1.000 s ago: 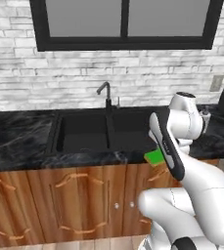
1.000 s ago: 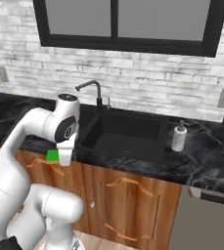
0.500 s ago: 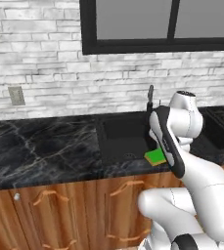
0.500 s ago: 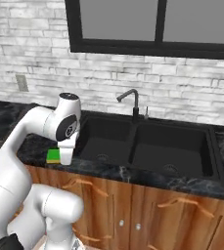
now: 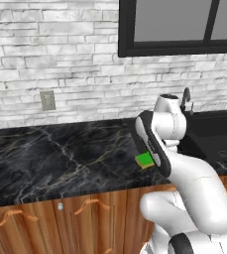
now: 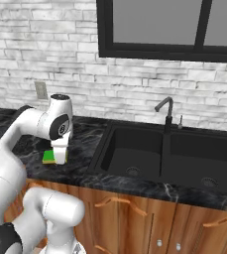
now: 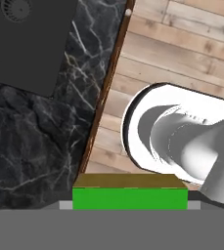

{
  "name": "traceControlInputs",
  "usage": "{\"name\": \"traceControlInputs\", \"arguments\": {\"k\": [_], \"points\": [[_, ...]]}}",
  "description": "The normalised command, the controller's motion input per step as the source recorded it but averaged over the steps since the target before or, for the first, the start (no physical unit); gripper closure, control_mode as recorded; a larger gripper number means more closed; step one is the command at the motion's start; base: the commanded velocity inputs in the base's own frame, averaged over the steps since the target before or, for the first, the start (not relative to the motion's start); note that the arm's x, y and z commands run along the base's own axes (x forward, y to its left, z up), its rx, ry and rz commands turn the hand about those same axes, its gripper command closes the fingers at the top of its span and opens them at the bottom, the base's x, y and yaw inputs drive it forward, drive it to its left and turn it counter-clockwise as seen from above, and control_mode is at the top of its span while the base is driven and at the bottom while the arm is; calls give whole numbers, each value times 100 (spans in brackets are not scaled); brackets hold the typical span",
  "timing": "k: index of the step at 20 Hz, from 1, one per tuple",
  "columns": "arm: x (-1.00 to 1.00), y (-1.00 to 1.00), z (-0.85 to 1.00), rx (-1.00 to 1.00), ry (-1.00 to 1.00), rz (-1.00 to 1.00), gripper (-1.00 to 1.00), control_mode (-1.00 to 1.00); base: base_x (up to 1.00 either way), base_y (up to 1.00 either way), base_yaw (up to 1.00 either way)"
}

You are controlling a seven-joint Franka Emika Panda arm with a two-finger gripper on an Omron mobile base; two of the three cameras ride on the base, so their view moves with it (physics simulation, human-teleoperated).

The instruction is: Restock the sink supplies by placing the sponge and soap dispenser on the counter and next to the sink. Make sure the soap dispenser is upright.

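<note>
The sponge (image 6: 48, 157), green on top over a yellow layer, hangs just above the black marble counter (image 6: 83, 149) with my gripper (image 6: 56, 158) shut on it. It is left of the sink (image 6: 149, 154). In the left base view the sponge (image 5: 144, 160) peeks out beside my forearm, over the counter (image 5: 60, 158), with the sink (image 5: 219, 144) at the right. The hand view looks down past the sponge (image 7: 129, 194) at the counter's front edge (image 7: 35, 136) and a corner of the sink (image 7: 20, 44). The soap dispenser is out of view.
A thin black faucet (image 6: 165, 111) stands behind the sink. A wall outlet (image 5: 47, 100) sits on the white brick wall above the counter. Brown cabinets (image 6: 135, 218) with handles run below, and wooden floor (image 7: 182, 53) lies in front.
The whole picture has shifted: the base has driven left along the counter, so the sink has slid right in both base views. The sponge has stayed in my gripper throughout.
</note>
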Motion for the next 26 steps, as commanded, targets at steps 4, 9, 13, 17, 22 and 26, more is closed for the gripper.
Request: {"name": "traceControlInputs", "arguments": {"k": [4,9,13,17,22,26], "points": [[95,53,-36,-10,24,-2,100,-100,0,0,0],[99,0,-66,-2,16,0,100,-100,0,0,0],[73,-9,-66,0,2,0,100,-100,0,0,0],[59,-9,-35,0,0,0,100,-100,0,0,0],[58,-13,-26,0,0,0,100,-100,0,0,0],[45,-17,-42,0,-3,0,100,-100,0,0,0]]}}
